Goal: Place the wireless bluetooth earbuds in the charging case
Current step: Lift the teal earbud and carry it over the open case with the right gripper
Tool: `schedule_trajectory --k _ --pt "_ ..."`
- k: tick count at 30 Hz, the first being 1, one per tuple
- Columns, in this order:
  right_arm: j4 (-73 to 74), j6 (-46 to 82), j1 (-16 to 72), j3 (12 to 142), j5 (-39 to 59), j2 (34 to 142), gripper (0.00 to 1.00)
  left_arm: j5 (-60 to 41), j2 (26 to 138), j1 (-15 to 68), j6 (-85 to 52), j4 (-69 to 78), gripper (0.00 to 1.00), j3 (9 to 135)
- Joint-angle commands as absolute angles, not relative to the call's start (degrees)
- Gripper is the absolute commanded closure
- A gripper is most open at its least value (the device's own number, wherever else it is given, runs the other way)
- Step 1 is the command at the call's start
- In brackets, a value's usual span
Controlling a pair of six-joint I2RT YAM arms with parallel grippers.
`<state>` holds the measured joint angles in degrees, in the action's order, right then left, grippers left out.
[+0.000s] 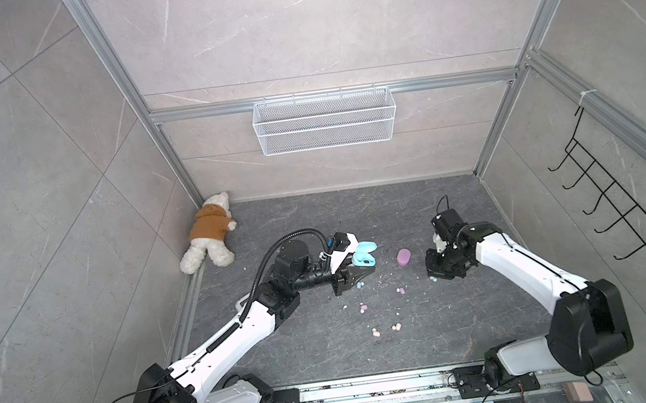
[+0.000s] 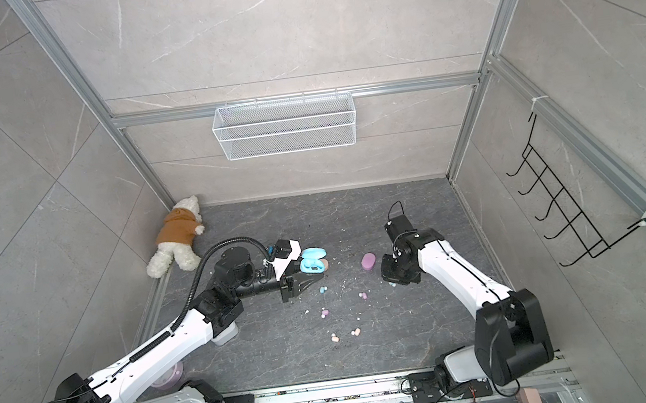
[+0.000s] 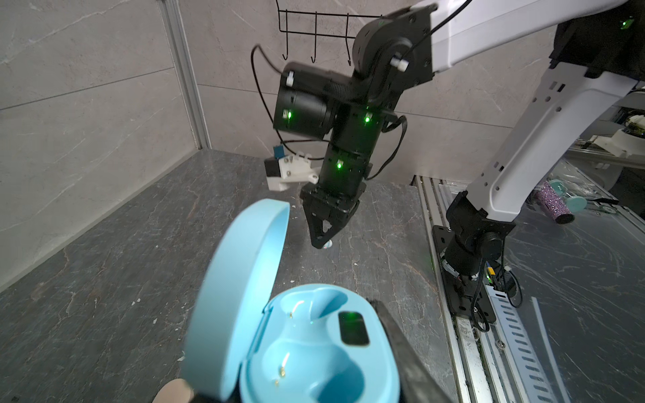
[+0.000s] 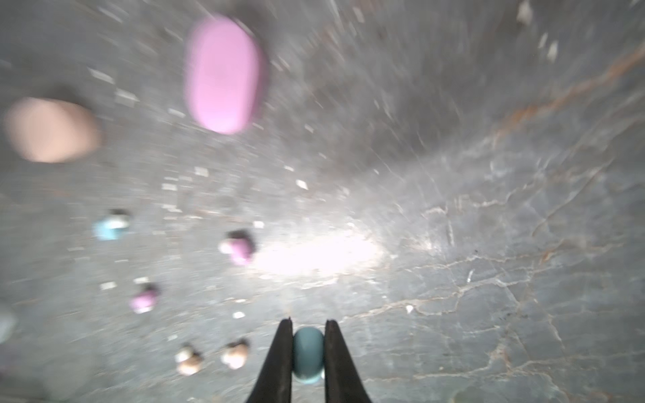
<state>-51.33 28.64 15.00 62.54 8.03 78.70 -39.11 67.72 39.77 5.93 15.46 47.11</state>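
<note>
My left gripper [image 1: 365,267] is shut on the light blue charging case [image 1: 363,257], held above the table with its lid [image 3: 237,296] swung open and both wells [image 3: 314,352] empty. My right gripper [image 4: 309,322] is shut on a light blue earbud [image 4: 308,352], low over the table at the right [image 1: 434,279]. Loose on the table between the arms lie another blue earbud [image 1: 360,285], two lilac earbuds [image 1: 400,291] [image 1: 363,309] and two peach earbuds [image 1: 376,333] [image 1: 396,327].
A closed lilac case [image 1: 403,256] lies between the grippers, and a peach case [image 4: 52,129] sits behind the blue one. White specks litter the table. A plush bear [image 1: 210,233] is at the back left, a wire basket [image 1: 324,121] on the back wall, and a hook rack [image 1: 614,196] at the right.
</note>
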Motion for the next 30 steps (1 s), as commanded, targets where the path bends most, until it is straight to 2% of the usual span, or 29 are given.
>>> schedule_trajectory --k 1,9,15,30 --pt "-57.19 26.93 15.31 69.15 12.33 74.17 0.91 -40.29 68.0 40.21 3.54 20.71 0.86 50.27" --pt "-60.82 22.41 15.07 83.97 26.42 68.67 0.88 -38.24 72.67 44.87 1.92 29.93 0.86 51.78" --pt "-64.05 20.0 14.93 93.93 34.22 68.01 0.91 -38.43 77.01 45.18 0.22 36.95 0.86 52.8" --pt "-59.95 17.83 14.86 93.43 50.07 64.55 0.91 -46.11 85.83 44.74 -8.88 50.96 0.86 58.1"
